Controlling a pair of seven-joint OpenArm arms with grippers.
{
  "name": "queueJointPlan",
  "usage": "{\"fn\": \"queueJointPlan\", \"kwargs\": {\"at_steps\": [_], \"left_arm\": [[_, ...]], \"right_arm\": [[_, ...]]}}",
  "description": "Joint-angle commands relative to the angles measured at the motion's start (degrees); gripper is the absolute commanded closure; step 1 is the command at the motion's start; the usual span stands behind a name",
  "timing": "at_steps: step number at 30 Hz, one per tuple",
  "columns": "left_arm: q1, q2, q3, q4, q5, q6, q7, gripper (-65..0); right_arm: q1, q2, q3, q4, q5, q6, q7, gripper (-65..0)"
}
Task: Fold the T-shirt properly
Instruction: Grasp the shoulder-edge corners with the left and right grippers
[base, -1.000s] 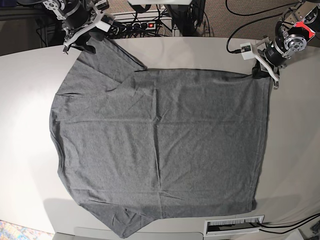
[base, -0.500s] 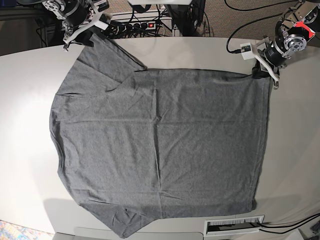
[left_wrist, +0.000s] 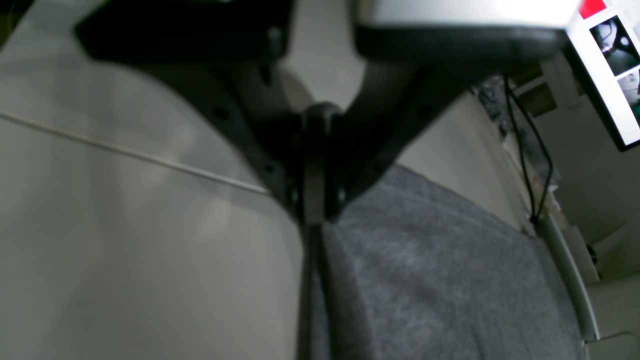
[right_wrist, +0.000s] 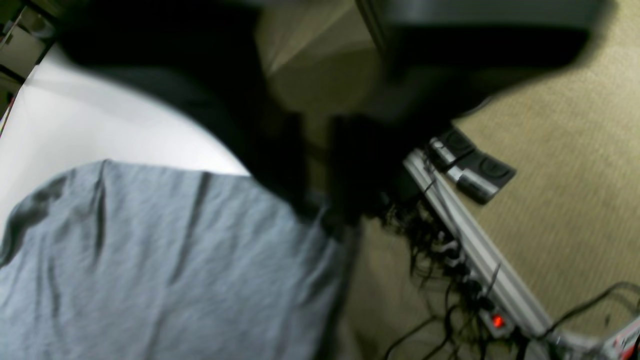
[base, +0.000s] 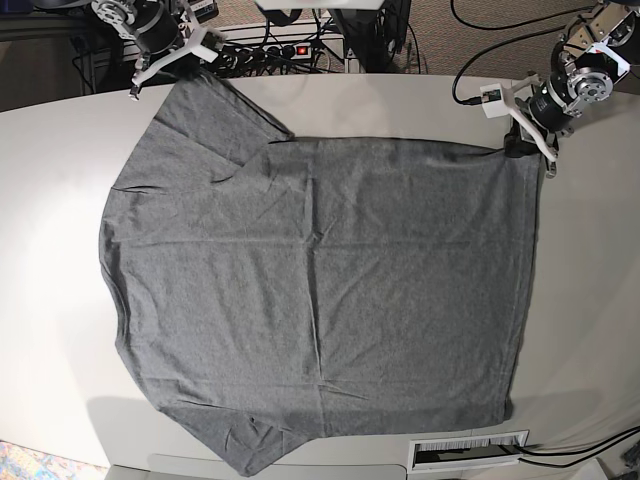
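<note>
Left pincer (left_wrist: 314, 212) is clamped on a corner of the T-shirt (base: 320, 290), black jaws pressed together. Right pincer (right_wrist: 320, 215) is closing on the sleeve edge. Soft heather-grey fabric lies spread flat, lightly wrinkled, on the smooth pale surface (base: 590, 260); no print shows.

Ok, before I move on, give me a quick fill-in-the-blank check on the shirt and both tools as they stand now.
1. The T-shirt lies spread on the ____.
2. The left tool is shut on the shirt's ____ corner, at the base view's upper right.
3. The right tool is closing on the edge of a ____, at the table's far edge.
4. The power strip on the carpet shows a ____ light.

Missing words: table; hem; sleeve; red
</note>
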Motion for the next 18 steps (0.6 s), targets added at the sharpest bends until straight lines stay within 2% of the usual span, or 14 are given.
{"fn": "queueJointPlan", "kwargs": {"at_steps": [1, 6, 12, 13, 15, 16, 18], "left_arm": [[1.16, -0.79, 0.55, -0.13, -1.05, -3.72, -0.20, 0.0], [2.58, -0.79, 0.52, -0.13, -1.05, -3.69, -0.17, 0.0], [4.07, -0.74, 0.52, -0.13, -0.92, -3.61, -0.39, 0.0], [3.96, -0.72, 0.52, -0.13, -0.76, -2.99, -0.37, 0.0], [3.93, -0.76, 0.52, -0.13, -0.74, -1.66, -0.39, 0.0], [3.96, -0.74, 0.52, -0.13, -0.76, -1.31, -0.39, 0.0], [3.96, -0.74, 0.52, -0.13, -0.76, -1.36, -0.42, 0.0]], "right_arm": [[-0.33, 0.63, -0.57, 1.70, -0.37, -0.61, -1.27, 0.0], [-0.35, 0.63, -3.56, 4.55, -4.92, -0.68, -6.80, 0.0], [-0.33, 0.63, -3.76, 4.55, -5.64, -0.61, -5.03, 0.0], [-0.35, 0.63, -3.78, 4.55, -4.55, -0.26, -5.05, -6.0], [-0.33, 0.59, -3.80, 4.55, -0.90, 0.31, -4.44, -26.2], [-0.33, 0.59, -3.80, 4.55, 0.28, 0.28, -3.32, -32.7], [-0.31, 0.24, -3.80, 4.52, 1.25, 0.31, -1.25, -34.1]]}}
